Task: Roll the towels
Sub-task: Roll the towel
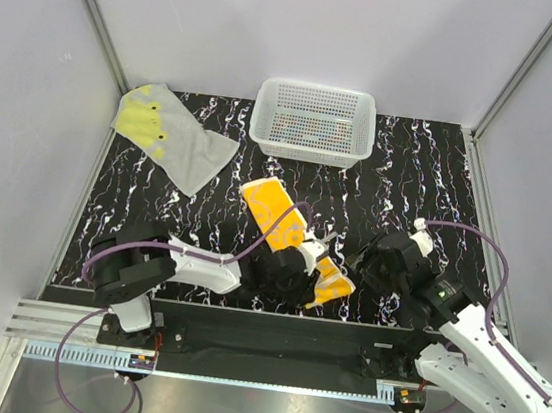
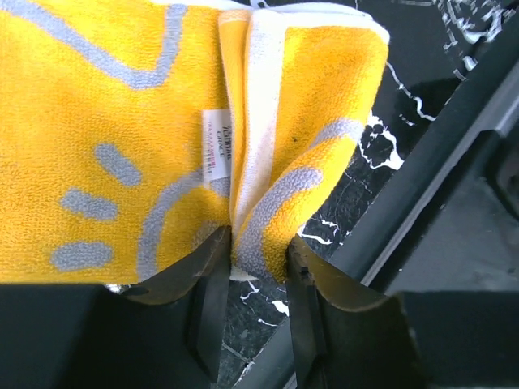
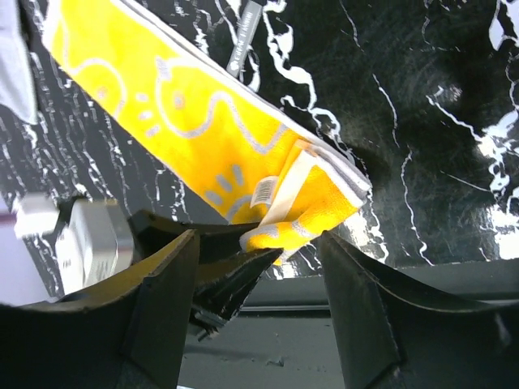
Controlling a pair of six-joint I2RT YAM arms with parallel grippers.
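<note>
At the near edge, centre: left gripper (image 2: 259,243) pinching folded near end of bright orange terry towel with pale marks (image 1: 273,216) | just right: right gripper (image 3: 258,239) jaws wide, holding nothing | far left: light grey yellow-blotched towel (image 1: 178,144) spread out | far centre: white perforated plastic basket (image 1: 265,135)

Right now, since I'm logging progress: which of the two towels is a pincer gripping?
The orange towel, its folded near end pinched in the left pincer. The grey towel lies spread out at the far left, untouched.
</note>
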